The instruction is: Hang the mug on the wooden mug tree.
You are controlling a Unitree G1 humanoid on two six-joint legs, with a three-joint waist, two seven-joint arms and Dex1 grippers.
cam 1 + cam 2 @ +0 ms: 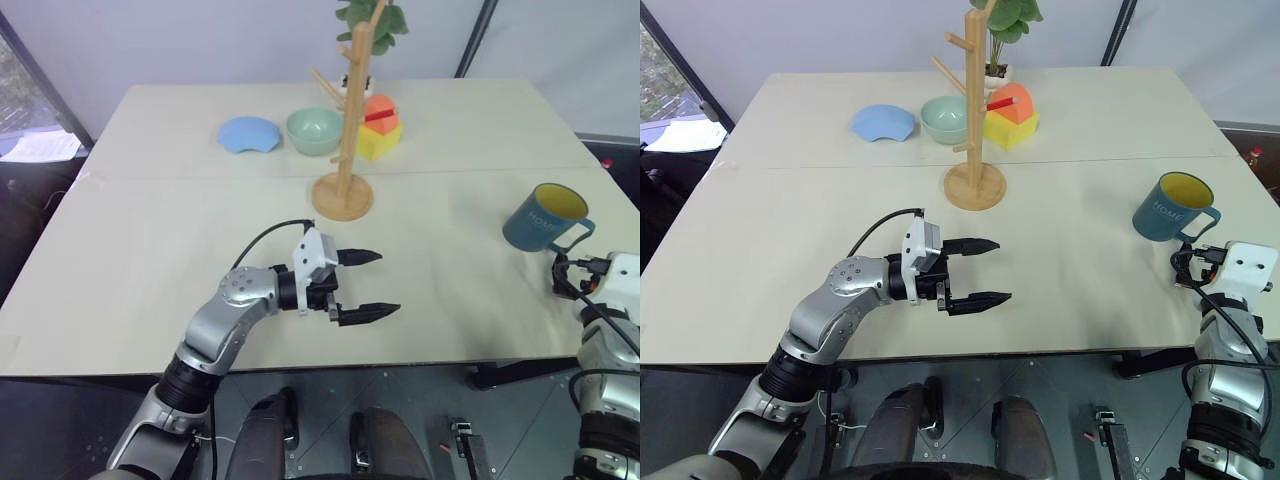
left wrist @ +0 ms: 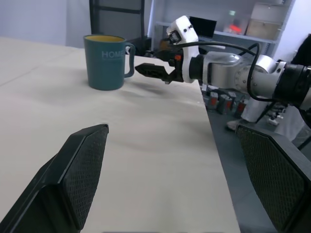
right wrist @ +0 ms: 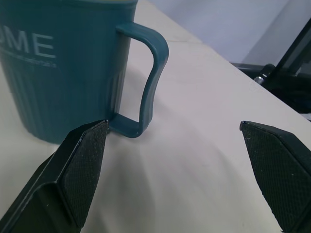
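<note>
Mug just beyond right end effector

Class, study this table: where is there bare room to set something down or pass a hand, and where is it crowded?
Free: the near tabletop between the left gripper and the mug, and the left side before the blue dish. Crowded: the far middle, where dish, green bowl, wooden mug tree and yellow block cluster.

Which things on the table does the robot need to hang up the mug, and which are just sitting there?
Needed for the job:
- the mug, standing upright near the table's right edge
- the wooden mug tree
- the right gripper, open, close by the mug's handle

Just sitting there:
- pale green bowl
- blue plate
- yellow and orange block
- potted plant
</note>
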